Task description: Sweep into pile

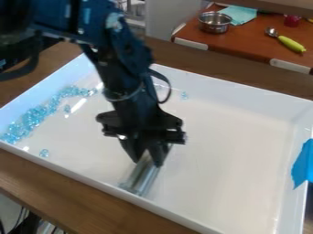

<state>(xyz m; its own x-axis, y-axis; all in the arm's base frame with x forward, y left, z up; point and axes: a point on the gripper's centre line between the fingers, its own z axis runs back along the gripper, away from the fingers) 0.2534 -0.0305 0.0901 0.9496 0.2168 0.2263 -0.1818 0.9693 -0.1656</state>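
Desk point(61, 194) at 7 o'clock; arm point(125, 68) slants down from 11 o'clock, gripper point(148, 161) clamped on one clear bar point(144, 177); one tray point(232, 141), many blue beads point(34, 116) at 9.

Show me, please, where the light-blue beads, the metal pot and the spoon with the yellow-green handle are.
Light-blue beads point(34, 117): camera view, middle of the main cluster.
Metal pot point(214, 27): camera view, outer side wall.
Spoon point(291, 44): camera view, on its handle.
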